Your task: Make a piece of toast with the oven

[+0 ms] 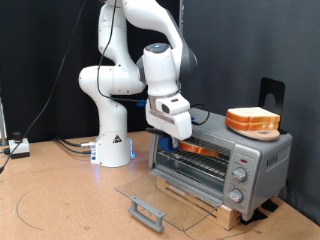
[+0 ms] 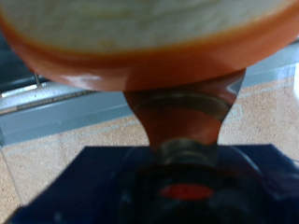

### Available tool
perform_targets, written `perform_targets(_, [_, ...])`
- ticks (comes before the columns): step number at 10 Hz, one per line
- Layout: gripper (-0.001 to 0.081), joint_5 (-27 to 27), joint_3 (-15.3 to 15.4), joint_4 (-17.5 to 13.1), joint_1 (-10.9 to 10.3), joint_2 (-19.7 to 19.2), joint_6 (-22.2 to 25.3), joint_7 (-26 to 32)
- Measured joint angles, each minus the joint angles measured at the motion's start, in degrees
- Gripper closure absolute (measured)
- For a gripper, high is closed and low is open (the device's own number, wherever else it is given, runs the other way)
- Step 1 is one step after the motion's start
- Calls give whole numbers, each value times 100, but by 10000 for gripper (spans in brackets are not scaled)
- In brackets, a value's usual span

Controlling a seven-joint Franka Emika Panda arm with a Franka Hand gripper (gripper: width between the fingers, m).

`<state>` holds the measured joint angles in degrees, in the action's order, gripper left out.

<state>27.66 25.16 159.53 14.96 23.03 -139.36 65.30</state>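
The gripper [image 1: 181,139], at frame centre, is closed on the handle of a spatula carrying the piece of toast [image 1: 200,148], held flat at the oven [image 1: 255,160] mouth, level with the rack. The glass door [image 1: 165,200] lies open, lower centre. The bread stack [image 1: 252,121] rests on top, out of the way.

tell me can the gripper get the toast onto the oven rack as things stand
Probably yes: the oven door hangs fully open, and the gripper is at the opening with the piece of toast on the spatula it holds; nothing visible blocks the way.
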Motion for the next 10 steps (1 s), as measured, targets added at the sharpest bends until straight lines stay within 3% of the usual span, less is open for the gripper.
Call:
perform_targets(7, [396, -688, -171, -152, 579, -154, 290, 180])
perform_targets(10, [396, -768, -227, -256, 713, -290, 361, 286])
